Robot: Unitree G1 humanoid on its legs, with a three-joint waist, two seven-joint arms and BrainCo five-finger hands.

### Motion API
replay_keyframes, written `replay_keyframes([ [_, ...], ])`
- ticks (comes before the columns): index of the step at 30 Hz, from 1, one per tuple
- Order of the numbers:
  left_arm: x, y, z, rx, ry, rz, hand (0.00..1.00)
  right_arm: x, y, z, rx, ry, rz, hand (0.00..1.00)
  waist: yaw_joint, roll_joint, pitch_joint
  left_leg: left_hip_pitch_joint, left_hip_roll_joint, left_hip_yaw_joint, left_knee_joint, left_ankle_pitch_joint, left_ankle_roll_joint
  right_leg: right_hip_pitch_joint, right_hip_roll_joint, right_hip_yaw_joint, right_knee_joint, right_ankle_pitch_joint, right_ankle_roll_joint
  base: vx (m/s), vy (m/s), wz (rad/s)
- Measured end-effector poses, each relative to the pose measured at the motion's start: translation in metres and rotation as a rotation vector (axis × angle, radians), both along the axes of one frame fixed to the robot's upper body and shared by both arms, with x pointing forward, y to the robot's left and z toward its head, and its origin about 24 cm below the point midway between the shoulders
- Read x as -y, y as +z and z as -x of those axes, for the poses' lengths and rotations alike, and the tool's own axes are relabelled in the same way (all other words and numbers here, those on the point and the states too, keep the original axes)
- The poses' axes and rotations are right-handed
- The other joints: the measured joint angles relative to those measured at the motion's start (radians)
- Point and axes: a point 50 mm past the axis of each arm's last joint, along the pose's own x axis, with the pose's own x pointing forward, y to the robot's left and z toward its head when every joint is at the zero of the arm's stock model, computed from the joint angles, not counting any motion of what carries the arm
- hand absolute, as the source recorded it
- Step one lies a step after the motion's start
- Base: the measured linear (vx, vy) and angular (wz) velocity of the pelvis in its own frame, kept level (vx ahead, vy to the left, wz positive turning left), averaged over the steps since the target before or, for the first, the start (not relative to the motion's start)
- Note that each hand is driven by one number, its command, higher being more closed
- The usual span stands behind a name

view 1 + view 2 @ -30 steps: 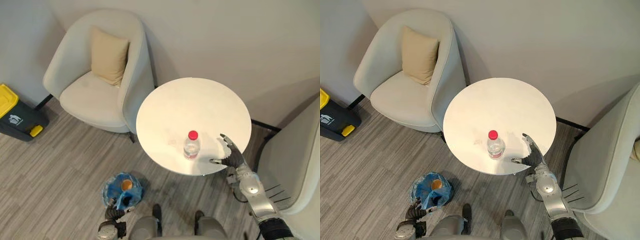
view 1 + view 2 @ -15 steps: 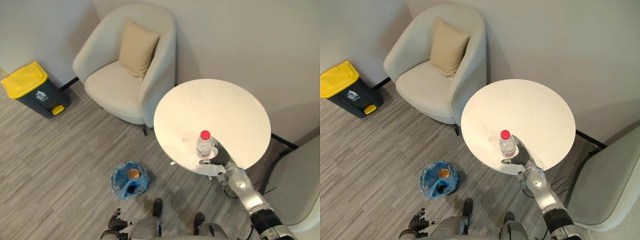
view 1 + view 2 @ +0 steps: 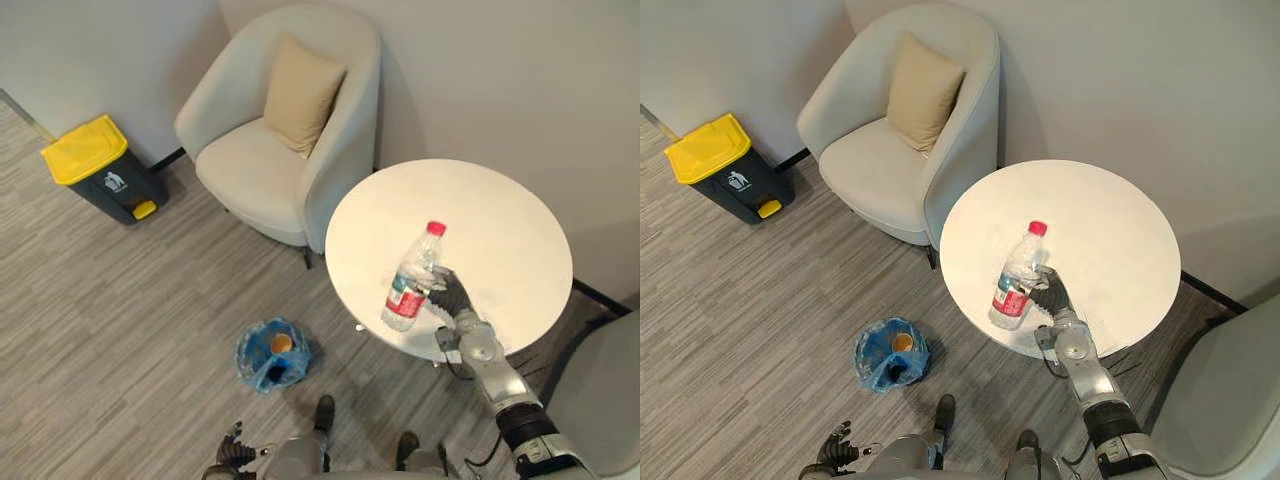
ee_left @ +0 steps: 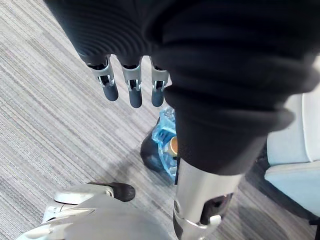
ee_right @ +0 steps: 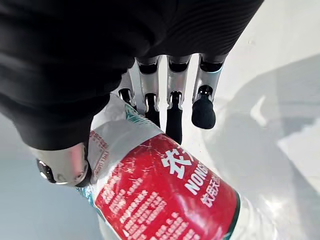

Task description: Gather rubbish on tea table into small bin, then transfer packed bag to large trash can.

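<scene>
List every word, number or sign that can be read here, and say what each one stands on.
Bottle, held in the right hand: white characters and letters on its red label, cut off where the label curves away, reading 农, NONG and 饮用天 as far as they show; the smaller lines beside them are too small to read.
Large trash can: a white pictogram on its dark front; any words with it are too small to read.

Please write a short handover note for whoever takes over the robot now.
Right hand: shut on the water bottle, held tilted above the tea table near its front edge.
Left hand: open, idle, low over the floor.
Small bin, blue-bagged: on the floor beside the table, some rubbish already inside.
Large trash can: yellow lid, far left.
Left to do: drop the bottle into the small bin, then carry the bag to the large can.
</scene>
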Motion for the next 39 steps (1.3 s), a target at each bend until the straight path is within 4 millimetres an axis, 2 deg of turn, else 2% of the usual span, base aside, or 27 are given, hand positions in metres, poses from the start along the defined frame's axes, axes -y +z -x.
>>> replay_keyframes([
  [3, -0.001, 0.0, 0.0, 0.002, 0.008, 0.002, 0.0, 0.002, 0.013, 0.008, 0.074, -0.012, -0.034, 1.0, -0.002, 0.0, 0.0, 0.008, -0.008, -0.004, 0.0, 0.0, 0.0, 0.013, -0.002, -0.009, 0.0, -0.007, -0.001, 0.04, -0.02, 0.14],
  [6, -0.002, 0.002, -0.002, 0.016, 0.01, 0.006, 0.0, 0.0, 0.021, 0.026, 0.124, 0.017, -0.049, 1.0, -0.006, 0.0, 0.0, 0.018, -0.012, -0.028, 0.002, -0.001, -0.001, 0.03, -0.014, -0.035, 0.017, -0.029, 0.002, 0.0, -0.018, 0.26],
  [10, -0.001, 0.003, -0.004, 0.025, 0.004, 0.013, 0.0, -0.01, 0.028, 0.047, 0.168, 0.091, -0.06, 1.0, -0.005, -0.006, 0.002, -0.037, -0.044, -0.061, 0.044, -0.009, 0.01, -0.015, -0.052, -0.107, 0.134, -0.103, -0.004, -0.06, -0.01, 0.54],
  [11, 0.0, 0.003, -0.004, 0.027, 0.005, 0.014, 0.0, -0.012, 0.029, 0.048, 0.171, 0.099, -0.06, 1.0, -0.005, -0.007, 0.003, -0.054, -0.04, -0.021, 0.05, -0.036, 0.039, -0.018, -0.054, -0.126, 0.143, -0.107, -0.005, -0.11, -0.017, 0.74],
  [12, 0.002, 0.003, -0.006, 0.034, 0.006, 0.017, 0.0, -0.016, 0.028, 0.048, 0.171, 0.116, -0.059, 1.0, -0.007, -0.015, 0.002, -0.071, -0.012, 0.133, 0.059, -0.089, 0.115, -0.007, -0.062, -0.164, 0.136, -0.101, -0.004, -0.07, -0.025, 0.67],
  [13, 0.003, 0.004, -0.008, 0.038, 0.005, 0.019, 0.0, -0.017, 0.029, 0.049, 0.174, 0.124, -0.052, 1.0, -0.007, -0.02, 0.001, -0.076, 0.0, 0.211, 0.064, -0.111, 0.146, -0.002, -0.072, -0.179, 0.127, -0.093, -0.005, -0.02, 0.044, 0.99],
  [14, 0.002, 0.006, -0.014, 0.056, 0.001, 0.016, 0.0, -0.02, 0.033, 0.048, 0.191, 0.14, -0.04, 1.0, -0.004, -0.033, 0.0, -0.109, 0.047, 0.447, 0.147, -0.123, 0.166, -0.004, -0.107, -0.222, 0.128, -0.09, -0.005, 0.05, 0.08, 0.84],
  [15, 0.003, 0.006, -0.014, 0.058, 0.0, 0.018, 0.0, -0.02, 0.035, 0.048, 0.2, 0.143, -0.018, 1.0, -0.007, -0.022, -0.005, -0.12, 0.073, 0.533, 0.193, -0.126, 0.177, 0.002, -0.107, -0.244, 0.13, -0.092, -0.001, 0.09, 0.123, 1.11],
  [16, 0.005, 0.007, -0.017, 0.066, -0.008, 0.02, 0.0, -0.018, 0.038, 0.048, 0.212, 0.148, 0.024, 1.0, -0.008, -0.002, -0.013, -0.122, 0.121, 0.651, 0.258, -0.095, 0.151, 0.015, -0.107, -0.281, 0.151, -0.112, 0.014, 0.07, 0.075, 0.99],
  [18, 0.01, 0.009, -0.022, 0.089, -0.031, 0.024, 0.0, -0.018, 0.041, 0.046, 0.229, 0.151, 0.064, 1.0, -0.007, -0.006, -0.012, -0.123, 0.107, 0.72, 0.259, -0.095, 0.149, 0.033, -0.135, -0.319, 0.163, -0.121, 0.025, 0.03, 0.124, 0.85],
  [20, 0.011, 0.011, -0.027, 0.107, -0.048, 0.016, 0.0, -0.022, 0.043, 0.042, 0.246, 0.158, 0.111, 1.0, -0.005, -0.008, -0.01, -0.126, 0.085, 0.728, 0.255, -0.137, 0.156, 0.036, -0.163, -0.349, 0.184, -0.133, 0.046, 0.0, 0.137, 0.51],
  [22, 0.005, 0.014, -0.029, 0.119, -0.053, -0.009, 0.0, -0.03, 0.042, 0.041, 0.245, 0.19, 0.153, 1.0, -0.005, -0.043, 0.01, -0.119, 0.053, 0.734, 0.28, -0.174, 0.161, 0.045, -0.219, -0.363, 0.236, -0.162, 0.076, 0.06, 0.154, 0.36],
  [23, -0.001, 0.016, -0.029, 0.124, -0.076, -0.032, 0.0, -0.033, 0.035, 0.042, 0.219, 0.194, 0.152, 1.0, -0.006, -0.069, 0.017, -0.12, 0.038, 0.746, 0.341, -0.232, 0.164, 0.053, -0.274, -0.371, 0.301, -0.191, 0.098, 0.09, 0.15, 0.3],
  [24, -0.003, 0.017, -0.03, 0.127, -0.092, -0.044, 0.0, -0.033, 0.031, 0.042, 0.203, 0.193, 0.153, 1.0, -0.007, -0.078, 0.021, -0.12, 0.032, 0.744, 0.367, -0.257, 0.162, 0.053, -0.29, -0.367, 0.341, -0.2, 0.102, 0.12, 0.128, 0.22],
  [25, -0.004, 0.018, -0.031, 0.13, -0.115, -0.056, 0.0, -0.031, 0.024, 0.042, 0.174, 0.189, 0.164, 1.0, -0.005, -0.077, 0.023, -0.12, 0.023, 0.737, 0.397, -0.278, 0.165, 0.022, -0.327, -0.332, 0.433, -0.197, 0.085, 0.16, 0.18, 0.27],
  [26, -0.005, 0.019, -0.031, 0.135, -0.14, -0.066, 0.0, -0.026, 0.012, 0.043, 0.114, 0.179, 0.2, 1.0, -0.018, -0.074, 0.03, -0.126, 0.015, 0.704, 0.425, -0.305, 0.181, -0.096, -0.357, -0.193, 0.635, -0.142, -0.04, 0.16, 0.187, 0.36],
  [27, -0.006, 0.021, -0.032, 0.14, -0.145, -0.073, 0.0, -0.024, 0.008, 0.043, 0.091, 0.172, 0.204, 1.0, -0.026, -0.071, 0.037, -0.127, 0.014, 0.685, 0.429, -0.31, 0.18, -0.138, -0.339, -0.117, 0.684, -0.159, -0.04, 0.13, 0.167, 0.6],
  [28, -0.009, 0.023, -0.035, 0.151, -0.148, -0.083, 0.0, -0.022, 0.003, 0.044, 0.067, 0.166, 0.209, 1.0, -0.037, -0.072, 0.052, -0.127, 0.013, 0.657, 0.426, -0.311, 0.18, -0.182, -0.29, -0.029, 0.697, -0.194, -0.013, 0.13, 0.108, 0.75],
  [29, -0.013, 0.026, -0.039, 0.172, -0.154, -0.097, 0.0, -0.02, 0.0, 0.044, 0.049, 0.162, 0.223, 1.0, -0.051, -0.08, 0.074, -0.133, 0.003, 0.622, 0.417, -0.31, 0.178, -0.247, -0.213, 0.08, 0.644, -0.222, 0.017, 0.1, 0.075, 0.73],
  [30, -0.013, 0.027, -0.041, 0.176, -0.155, -0.099, 0.0, -0.019, 0.0, 0.044, 0.049, 0.16, 0.228, 1.0, -0.057, -0.082, 0.079, -0.136, -0.002, 0.61, 0.417, -0.309, 0.178, -0.262, -0.196, 0.101, 0.62, -0.223, 0.019, 0.14, 0.084, 0.84],
  [32, -0.011, 0.03, -0.052, 0.207, -0.165, -0.098, 0.0, -0.012, 0.001, 0.044, 0.046, 0.156, 0.271, 1.0, -0.063, -0.083, 0.086, -0.168, -0.044, 0.565, 0.418, -0.302, 0.179, -0.333, -0.132, 0.215, 0.462, -0.212, 0.031, 0.14, 0.033, 0.93],
  [33, -0.011, 0.031, -0.055, 0.216, -0.168, -0.098, 0.0, -0.01, 0.002, 0.044, 0.046, 0.155, 0.281, 1.0, -0.063, -0.082, 0.087, -0.179, -0.059, 0.548, 0.424, -0.298, 0.183, -0.348, -0.125, 0.234, 0.432, -0.205, 0.033, 0.14, -0.02, 1.08],
  [34, -0.01, 0.034, -0.061, 0.238, -0.171, -0.099, 0.0, -0.007, 0.003, 0.043, 0.051, 0.146, 0.298, 1.0, -0.065, -0.078, 0.096, -0.203, -0.082, 0.519, 0.441, -0.298, 0.184, -0.372, -0.117, 0.259, 0.417, -0.16, 0.026, 0.13, -0.066, 1.19],
  [35, -0.007, 0.037, -0.068, 0.262, -0.173, -0.096, 0.0, -0.004, 0.006, 0.039, 0.061, 0.135, 0.314, 1.0, -0.069, -0.058, 0.115, -0.234, -0.091, 0.488, 0.465, -0.298, 0.184, -0.377, -0.119, 0.254, 0.42, -0.121, 0.031, 0.12, -0.081, 1.07],
  [36, -0.007, 0.038, -0.07, 0.27, -0.172, -0.097, 0.0, -0.004, 0.007, 0.035, 0.068, 0.134, 0.32, 1.0, -0.065, -0.049, 0.124, -0.252, -0.092, 0.477, 0.469, -0.296, 0.182, -0.39, -0.118, 0.242, 0.42, -0.117, 0.038, 0.1, -0.097, 0.75],
  [38, -0.007, 0.039, -0.073, 0.283, -0.161, -0.106, 0.0, -0.007, 0.018, 0.016, 0.113, 0.128, 0.335, 1.0, -0.056, -0.031, 0.177, -0.3, -0.091, 0.448, 0.469, -0.266, 0.137, -0.415, -0.124, 0.197, 0.421, -0.112, 0.031, 0.08, -0.118, 0.52],
  [39, -0.007, 0.039, -0.073, 0.283, -0.16, -0.106, 0.0, -0.007, 0.02, 0.013, 0.121, 0.127, 0.336, 1.0, -0.054, -0.03, 0.189, -0.305, -0.09, 0.443, 0.469, -0.259, 0.127, -0.417, -0.124, 0.19, 0.422, -0.113, 0.029, 0.05, -0.148, 0.52],
])
